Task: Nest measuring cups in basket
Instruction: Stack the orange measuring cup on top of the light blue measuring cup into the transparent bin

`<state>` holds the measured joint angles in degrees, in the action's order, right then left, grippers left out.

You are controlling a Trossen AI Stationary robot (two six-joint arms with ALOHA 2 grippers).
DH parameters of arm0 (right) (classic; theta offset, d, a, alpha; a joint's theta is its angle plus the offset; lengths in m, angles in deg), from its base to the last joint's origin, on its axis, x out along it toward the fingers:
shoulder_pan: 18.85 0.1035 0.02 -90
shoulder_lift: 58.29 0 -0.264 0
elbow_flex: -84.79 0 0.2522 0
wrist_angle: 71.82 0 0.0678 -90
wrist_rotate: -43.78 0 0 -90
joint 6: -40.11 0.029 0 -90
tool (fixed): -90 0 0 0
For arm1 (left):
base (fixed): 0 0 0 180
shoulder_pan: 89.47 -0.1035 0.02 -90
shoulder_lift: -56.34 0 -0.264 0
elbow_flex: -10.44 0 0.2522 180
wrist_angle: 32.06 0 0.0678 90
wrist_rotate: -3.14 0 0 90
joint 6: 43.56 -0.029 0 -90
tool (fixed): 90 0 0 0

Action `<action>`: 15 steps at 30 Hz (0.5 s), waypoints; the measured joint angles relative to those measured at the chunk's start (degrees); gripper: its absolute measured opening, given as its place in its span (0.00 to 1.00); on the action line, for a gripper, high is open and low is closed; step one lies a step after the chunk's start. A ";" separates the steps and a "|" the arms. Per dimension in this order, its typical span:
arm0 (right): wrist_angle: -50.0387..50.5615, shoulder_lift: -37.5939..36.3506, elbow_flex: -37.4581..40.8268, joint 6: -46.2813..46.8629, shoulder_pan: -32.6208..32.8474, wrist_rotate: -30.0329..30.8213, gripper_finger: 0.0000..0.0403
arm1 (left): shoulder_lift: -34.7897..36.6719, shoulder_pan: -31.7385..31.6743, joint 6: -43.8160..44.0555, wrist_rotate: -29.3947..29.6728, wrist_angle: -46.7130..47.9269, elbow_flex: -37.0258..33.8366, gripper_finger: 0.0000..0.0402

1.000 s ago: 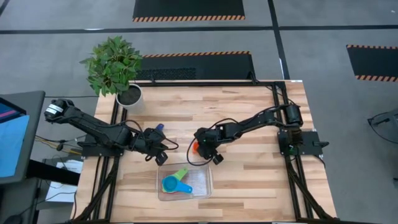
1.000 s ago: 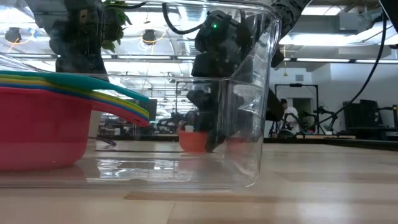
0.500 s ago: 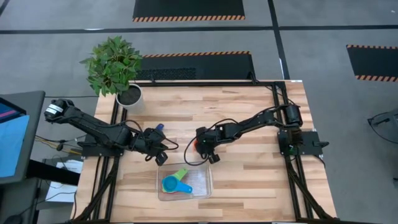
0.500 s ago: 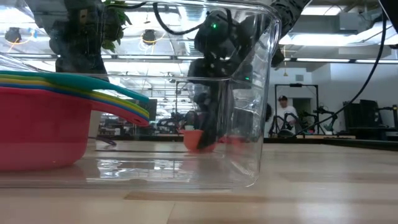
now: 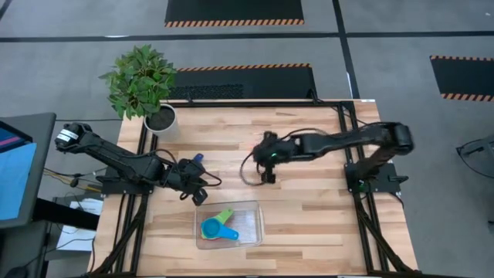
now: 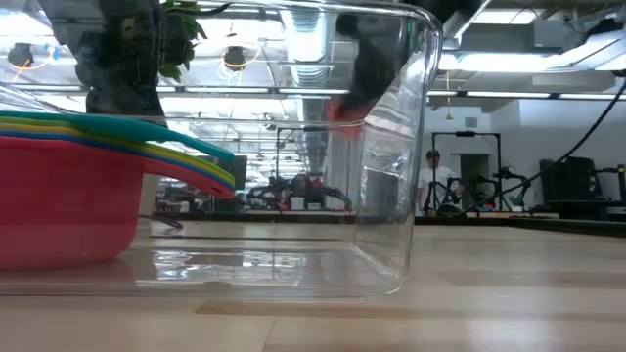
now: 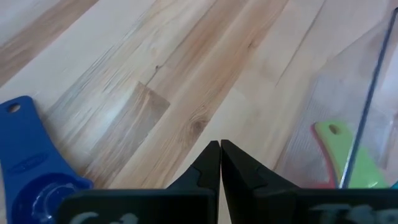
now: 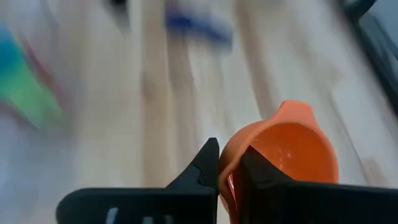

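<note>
My right gripper [image 8: 228, 163] is shut on an orange measuring cup [image 8: 292, 149], raised above the table's middle [image 5: 266, 158]; in the low view the cup [image 6: 342, 106] shows blurred, high behind the basket wall. The clear basket [image 5: 255, 232] stands near the front edge and holds nested cups [image 5: 218, 228], the red one [image 6: 59, 205] at the bottom on the basket floor. A blue cup [image 5: 197, 159] lies on the table beside my left gripper [image 7: 219, 149], which is shut above bare wood and holds nothing. My right gripper pinches the orange cup's wall at its rim [image 8: 225, 168], one finger outside the bowl and the other finger [image 8: 255, 171] inside it. The fingers slant downward. The cup is lifted clear of the table, its open bowl facing up.
A potted plant in a white pot [image 5: 160, 120] stands at the table's far left corner. Bare wood lies right of the basket [image 5: 324, 224] and along the far edge. In the low view a person [image 6: 433, 186] stands in the room behind.
My right gripper has shut on the orange cup, which stood on the table behind the basket, and has risen with it, going toward the far right and rolling its wrist. The cup now hangs clear of the table.
</note>
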<state>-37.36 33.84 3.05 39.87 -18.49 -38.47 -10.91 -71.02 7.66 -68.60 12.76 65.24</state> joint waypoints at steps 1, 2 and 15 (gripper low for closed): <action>-1.90 -2.05 -0.04 4.32 0.80 0.31 0.07 | 0.00 0.00 -0.01 -0.01 0.47 0.01 0.00; -4.20 -3.68 -0.10 8.09 1.98 0.46 0.07 | 0.00 0.00 -0.02 -0.08 1.10 0.01 0.00; -28.17 4.96 -8.79 32.36 23.38 20.60 0.07 | 2.15 5.57 0.42 -11.63 22.96 0.04 0.00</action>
<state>-65.53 38.79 -5.74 72.23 4.88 -17.87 -8.76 -65.45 8.07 -80.23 35.73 65.28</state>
